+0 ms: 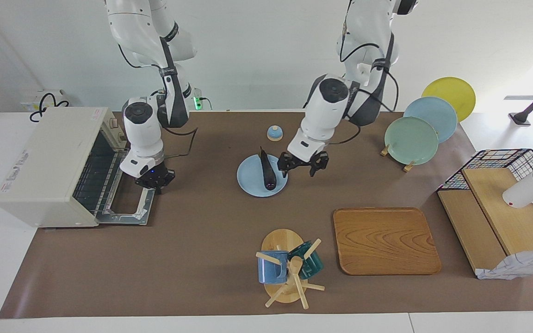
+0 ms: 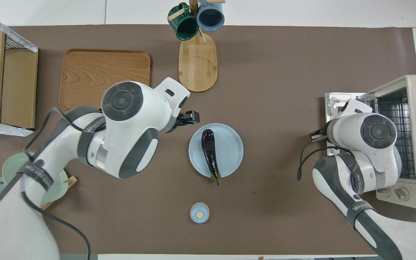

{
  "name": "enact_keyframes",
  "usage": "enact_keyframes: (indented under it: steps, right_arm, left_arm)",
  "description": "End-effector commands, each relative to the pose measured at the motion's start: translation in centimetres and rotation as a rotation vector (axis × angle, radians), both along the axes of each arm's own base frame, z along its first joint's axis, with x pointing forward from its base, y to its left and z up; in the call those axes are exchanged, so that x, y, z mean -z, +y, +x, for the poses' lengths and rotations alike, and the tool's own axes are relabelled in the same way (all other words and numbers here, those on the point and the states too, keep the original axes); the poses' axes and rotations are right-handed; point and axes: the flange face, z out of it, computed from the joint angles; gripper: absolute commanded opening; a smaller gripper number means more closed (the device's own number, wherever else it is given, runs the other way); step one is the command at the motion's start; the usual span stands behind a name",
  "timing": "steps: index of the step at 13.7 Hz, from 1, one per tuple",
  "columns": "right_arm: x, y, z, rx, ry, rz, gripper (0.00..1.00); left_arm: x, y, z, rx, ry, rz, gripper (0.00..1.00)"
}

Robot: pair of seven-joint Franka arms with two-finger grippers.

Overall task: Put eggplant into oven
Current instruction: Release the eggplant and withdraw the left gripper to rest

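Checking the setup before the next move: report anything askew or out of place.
Little stands out. The eggplant lies on the blue plate, its stem tip overhanging the rim nearest the robots. The oven door is open. A white cylinder lies on the wire rack.

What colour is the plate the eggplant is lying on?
Pale blue. The plate under the eggplant shows best in the overhead view.

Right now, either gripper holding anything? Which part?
Nothing held. The eggplant lies free on the blue plate; left gripper open beside it, right gripper over the oven door.
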Motion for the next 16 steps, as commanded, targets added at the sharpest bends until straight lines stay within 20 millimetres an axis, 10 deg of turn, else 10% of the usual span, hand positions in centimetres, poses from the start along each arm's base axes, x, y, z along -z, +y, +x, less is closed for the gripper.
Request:
enact_keyframes:
  steps: [1,7,12,13,14,15,16]
  right_arm:
    - [1.3,-2.5,0.8,0.034,-0.004,-0.036,0.00]
    - [0.7,1.8,0.9,0.055,-0.025,-0.024,0.00]
    - [-5.0,7.8,3.0,0.132,0.012,0.103,0.00]
    - [-5.8,8.5,3.4,0.168,0.022,0.122,0.22]
    - [-6.6,10.4,3.5,0.226,0.020,0.157,0.74]
    - [-7.3,13.4,3.0,0.224,0.023,0.168,0.94]
    - [-8.2,16.6,2.6,0.183,0.028,0.169,0.95]
  left_arm:
    - [-3.3,6.9,3.3,0.021,0.017,0.010,1.00]
    - [-9.1,22.1,5.2,0.076,-0.035,0.068,1.00]
    - [-13.1,24.2,1.4,0.108,0.014,0.121,1.00]
    - [-13.4,24.0,0.6,0.115,0.033,0.124,1.00]
    - [-13.9,23.7,-0.1,0.121,0.045,0.126,1.00]
    - [-14.0,23.5,-0.3,0.124,0.052,0.127,1.00]
    - [-14.2,23.5,-0.1,0.124,0.048,0.125,1.00]
